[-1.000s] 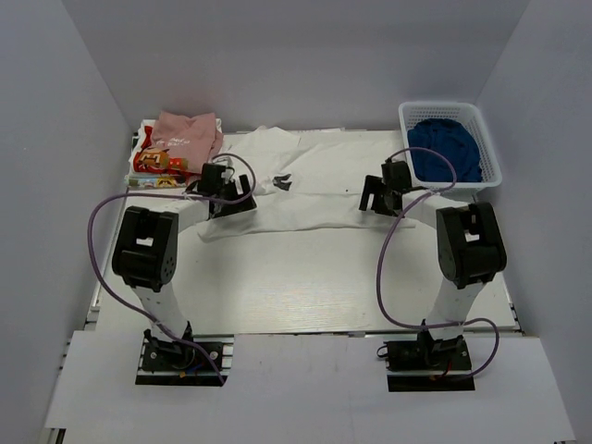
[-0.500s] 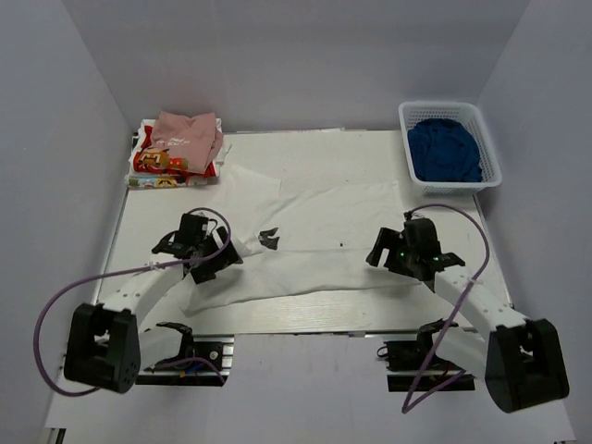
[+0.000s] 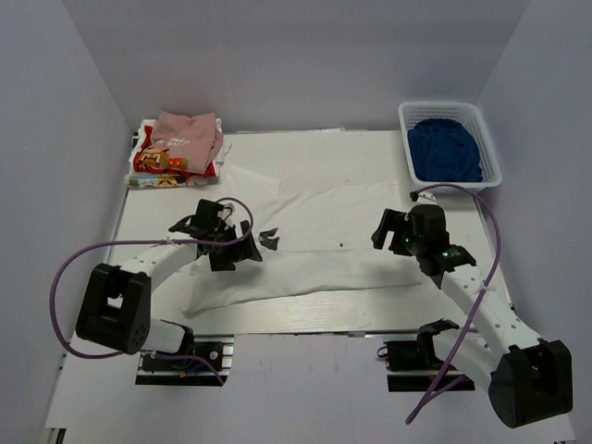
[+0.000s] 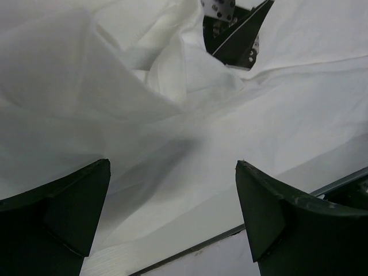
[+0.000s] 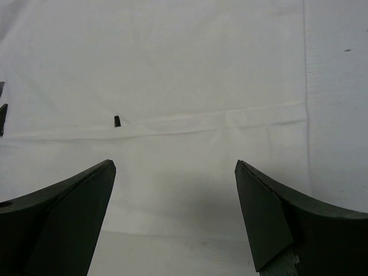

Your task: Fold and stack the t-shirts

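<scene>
The large white t-shirt lies spread across the middle of the table, its near part in a long folded band, with the black print showing. My left gripper is open and empty over its rumpled left part. My right gripper is open and empty over its flat right part. The pale pink t-shirt sits on the one with the red-yellow print at the back left.
A white basket holding blue cloth stands at the back right. Grey walls close in the left, right and back. The table's near edge shows just below the left fingers.
Both arms swung from the back toward the front, dragging the whole white shirt nearer with its folded band. In the last half second both grippers have moved a little back, away from the near edge.
</scene>
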Robot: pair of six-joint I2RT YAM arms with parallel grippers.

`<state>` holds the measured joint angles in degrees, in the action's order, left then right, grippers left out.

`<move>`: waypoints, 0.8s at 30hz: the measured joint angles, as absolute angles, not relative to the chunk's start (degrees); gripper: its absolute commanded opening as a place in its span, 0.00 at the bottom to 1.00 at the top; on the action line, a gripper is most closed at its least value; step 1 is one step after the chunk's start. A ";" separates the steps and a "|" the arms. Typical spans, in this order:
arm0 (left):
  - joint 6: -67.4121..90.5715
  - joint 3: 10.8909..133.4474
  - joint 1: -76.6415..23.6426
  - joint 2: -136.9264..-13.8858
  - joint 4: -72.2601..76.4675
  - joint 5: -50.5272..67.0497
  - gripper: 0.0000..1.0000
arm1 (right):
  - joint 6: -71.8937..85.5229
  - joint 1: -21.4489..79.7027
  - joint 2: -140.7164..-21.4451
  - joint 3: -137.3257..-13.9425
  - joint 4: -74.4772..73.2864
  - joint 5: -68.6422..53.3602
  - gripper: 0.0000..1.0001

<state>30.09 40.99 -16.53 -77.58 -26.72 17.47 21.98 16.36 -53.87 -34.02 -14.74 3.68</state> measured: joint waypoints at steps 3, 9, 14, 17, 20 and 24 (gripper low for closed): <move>29.58 40.99 -17.67 -79.85 -26.26 18.35 1.00 | 21.87 16.36 -55.79 -34.02 -14.76 3.68 0.90; 28.12 46.48 -18.65 -86.48 -23.97 16.29 1.00 | 21.54 16.36 -57.04 -34.41 -14.48 3.70 0.90; 27.11 57.76 -18.20 -97.62 -24.03 10.68 1.00 | 21.19 16.36 -56.95 -35.75 -14.44 4.10 0.90; 26.61 64.12 -17.98 -102.26 -24.95 6.48 1.00 | 21.08 16.36 -56.21 -35.86 -14.44 4.43 0.90; 26.13 69.21 -17.78 -104.95 -25.93 3.95 1.00 | 20.97 16.36 -55.48 -35.86 -14.44 4.58 0.90; 24.62 73.14 -17.58 -105.43 -27.38 2.94 1.00 | 20.95 16.36 -55.37 -35.86 -14.37 5.04 0.90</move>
<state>24.62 73.14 -17.58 -105.43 -27.38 2.94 20.95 16.36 -55.37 -35.86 -14.37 5.04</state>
